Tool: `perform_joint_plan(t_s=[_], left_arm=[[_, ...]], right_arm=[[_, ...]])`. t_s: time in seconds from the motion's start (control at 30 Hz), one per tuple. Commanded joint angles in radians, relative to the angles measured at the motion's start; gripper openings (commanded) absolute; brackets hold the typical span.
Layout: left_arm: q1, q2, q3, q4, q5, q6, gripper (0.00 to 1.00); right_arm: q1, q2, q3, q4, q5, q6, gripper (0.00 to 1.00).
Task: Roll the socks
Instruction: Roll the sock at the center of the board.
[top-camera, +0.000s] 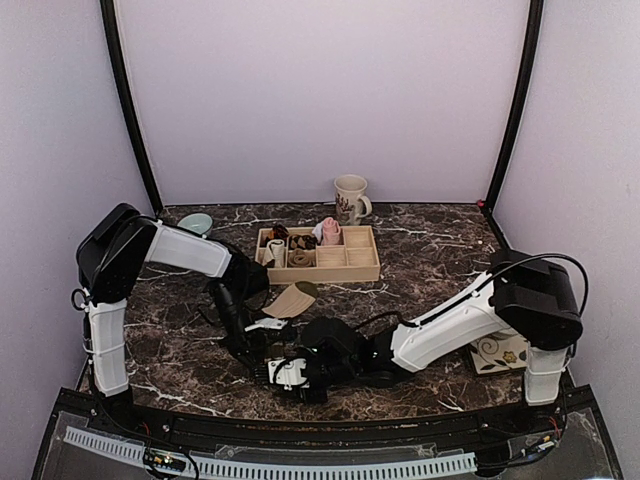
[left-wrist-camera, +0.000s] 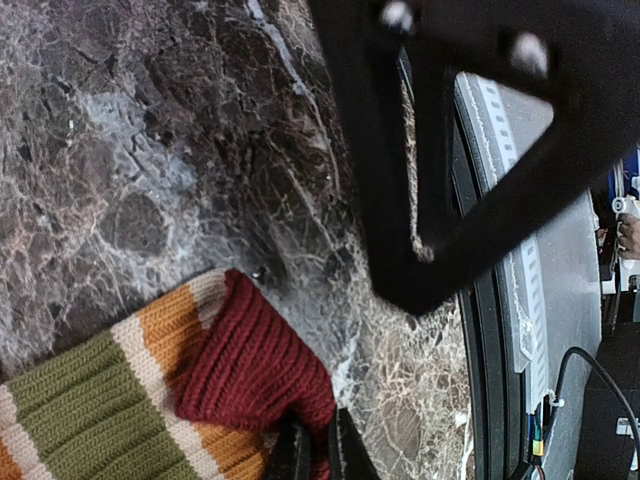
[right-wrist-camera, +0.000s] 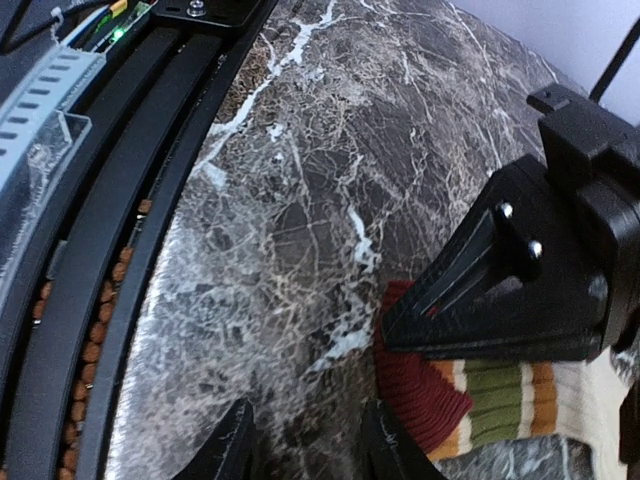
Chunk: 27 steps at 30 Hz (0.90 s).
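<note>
Closed in on three sides by plain pale lilac panels: back wall (top-camera: 330, 90), left wall (top-camera: 50, 150), right wall (top-camera: 590, 130). Joined at the rear corners by slim black posts (top-camera: 128, 110). Floored by a dark brown marble-patterned table (top-camera: 430, 250), white-veined, reaching to the back wall. Edged on the near side by a black rail (top-camera: 330, 425) and a white slotted strip (top-camera: 300, 467). Lit softly and evenly, with a faint sheen on the stone.

One striped sock (top-camera: 292, 299), one mug (top-camera: 350, 198), one divided tray (top-camera: 320, 272)

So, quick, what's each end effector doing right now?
Left end effector: closed on the sock's dark-red cuff.
Right end effector: open, holding nothing.
</note>
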Motion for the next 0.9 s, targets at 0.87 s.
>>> perform_joint_plan(t_s=[0.87], left_arm=[[-0.006,0.025,0.0,-0.027,-0.047,0.06,0.0]], right_arm=[[-0.063,0.153,0.128,0.021,0.084,-0.184,0.4]])
